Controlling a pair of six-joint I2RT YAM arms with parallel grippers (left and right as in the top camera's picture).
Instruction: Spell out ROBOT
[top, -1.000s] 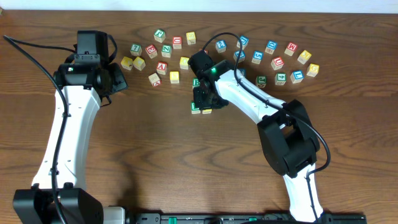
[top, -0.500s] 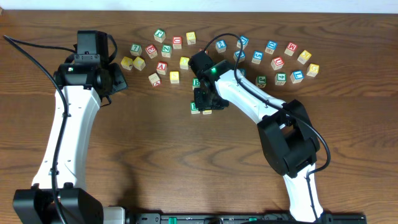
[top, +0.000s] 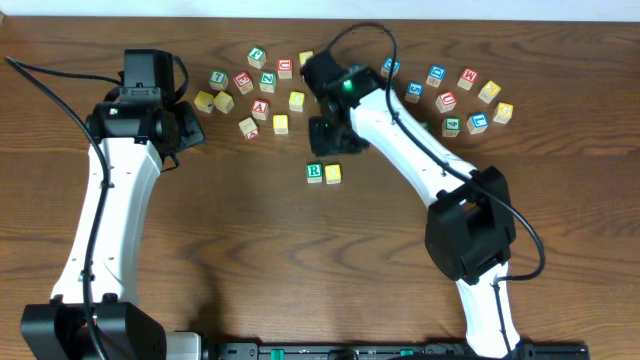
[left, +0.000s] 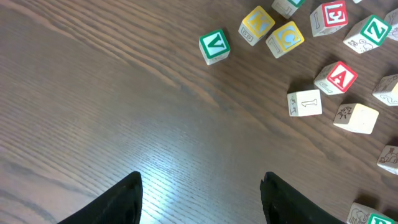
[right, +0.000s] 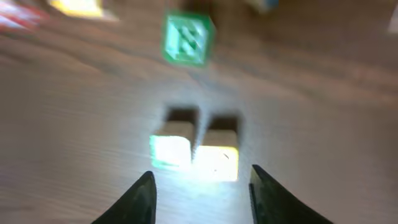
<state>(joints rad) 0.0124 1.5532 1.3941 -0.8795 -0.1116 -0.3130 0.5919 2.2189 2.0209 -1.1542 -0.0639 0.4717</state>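
A green R block (top: 314, 172) and a yellow block (top: 333, 173) lie side by side in the middle of the table. In the blurred right wrist view they show as a pair, the green-edged one (right: 170, 150) left of the yellow one (right: 216, 162). My right gripper (top: 333, 134) is open and empty above and just behind them (right: 200, 186). A green block (right: 187, 38) lies beyond. My left gripper (left: 200, 193) is open and empty over bare wood at the left (top: 188, 128).
Several loose letter blocks lie along the far side, from a yellow one (top: 204, 100) to another yellow one (top: 503, 112). The left wrist view shows a green V block (left: 214, 46), a red A block (left: 336, 77) and others.
My right gripper has let go of the yellow block beside the R block and has lifted back toward the far row. The left arm has not moved.
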